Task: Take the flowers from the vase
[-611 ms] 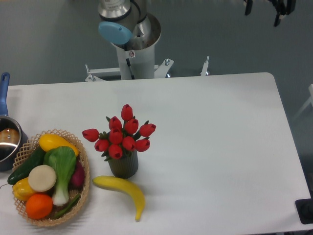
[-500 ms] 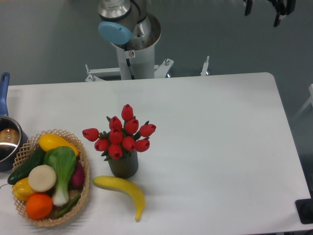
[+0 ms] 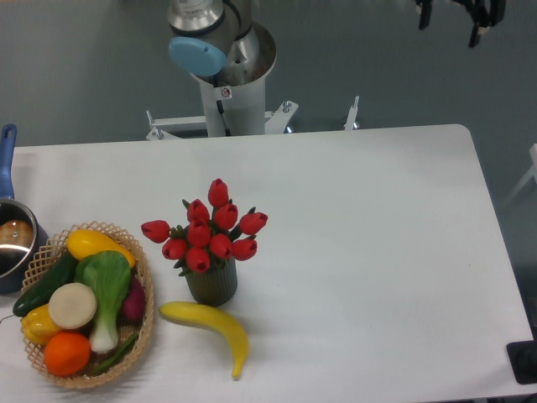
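Note:
The flowers (image 3: 207,232), a bunch of red tulip buds with green leaves, stand upright in the vase (image 3: 211,284), a small dark ribbed cylinder left of the table's centre. The bunch spreads wider than the vase mouth. My gripper (image 3: 454,15) is at the top right edge of the view, far from the flowers and well beyond the table's far edge. Only two dark fingertips (image 3: 425,13) show, set apart with nothing between them. The rest of the gripper is cut off by the frame.
A yellow banana (image 3: 210,323) lies just in front of the vase. A woven basket (image 3: 144,285) with vegetables and fruit sits to the left. A blue-handled pot (image 3: 12,239) is at the left edge. The arm's base (image 3: 226,75) stands behind the table.

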Controlling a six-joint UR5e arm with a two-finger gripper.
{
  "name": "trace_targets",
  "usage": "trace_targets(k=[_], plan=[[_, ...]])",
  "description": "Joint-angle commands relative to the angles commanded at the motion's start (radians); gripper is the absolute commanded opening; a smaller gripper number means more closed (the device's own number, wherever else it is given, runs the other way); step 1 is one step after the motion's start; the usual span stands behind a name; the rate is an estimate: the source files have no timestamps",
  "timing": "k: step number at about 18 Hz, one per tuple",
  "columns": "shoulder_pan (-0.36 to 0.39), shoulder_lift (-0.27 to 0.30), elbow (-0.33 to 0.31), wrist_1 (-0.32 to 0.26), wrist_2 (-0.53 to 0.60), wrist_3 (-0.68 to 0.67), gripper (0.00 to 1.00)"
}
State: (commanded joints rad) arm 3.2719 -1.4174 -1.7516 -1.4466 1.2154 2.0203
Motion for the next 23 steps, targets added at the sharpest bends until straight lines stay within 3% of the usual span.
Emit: trace_targets(k=[8, 12, 16, 20, 23], plan=[[0.003, 0.024, -0.112, 0.032, -0.195, -0.219, 1.00], [0.002, 0.041, -0.196, 0.072, -0.310, -0.227, 1.00], [-0.003, 0.032, -0.261, 0.106, -0.557, -0.229, 1.00], [-0.049, 0.025, -0.322, 0.109, -0.652, -0.226, 1.00], [-0.090, 0.015, -0.327, 0.109, -0.698, -0.226, 1.00]])
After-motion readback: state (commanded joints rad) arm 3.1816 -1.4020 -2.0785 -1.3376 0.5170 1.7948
